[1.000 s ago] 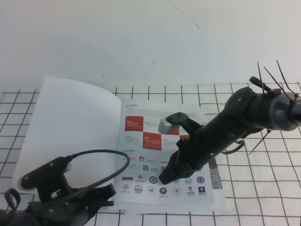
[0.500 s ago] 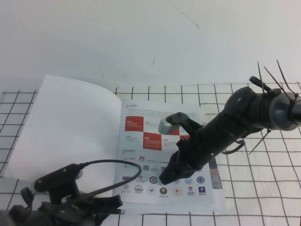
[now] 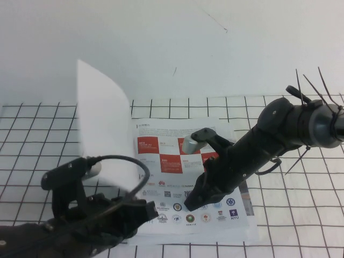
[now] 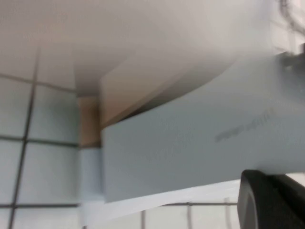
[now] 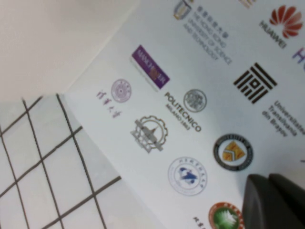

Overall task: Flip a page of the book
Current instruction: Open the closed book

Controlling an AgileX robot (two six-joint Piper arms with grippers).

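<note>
The page [image 3: 102,123], only partly raised a second ago, now stands nearly upright as the left gripper [image 3: 141,210], jaws unreadable, lifts it, while the right gripper [image 3: 192,203], shut, pins the book [image 3: 188,177] to the bench [image 3: 290,204].

Bright, even light all round; my raised page [image 3: 102,123] smears with motion blur (left wrist view is soft too).

The book [image 3: 188,177] is glossy printed paper (its raised page [image 3: 102,123] plain white), on a smooth gridded tabletop [image 3: 301,215].
</note>
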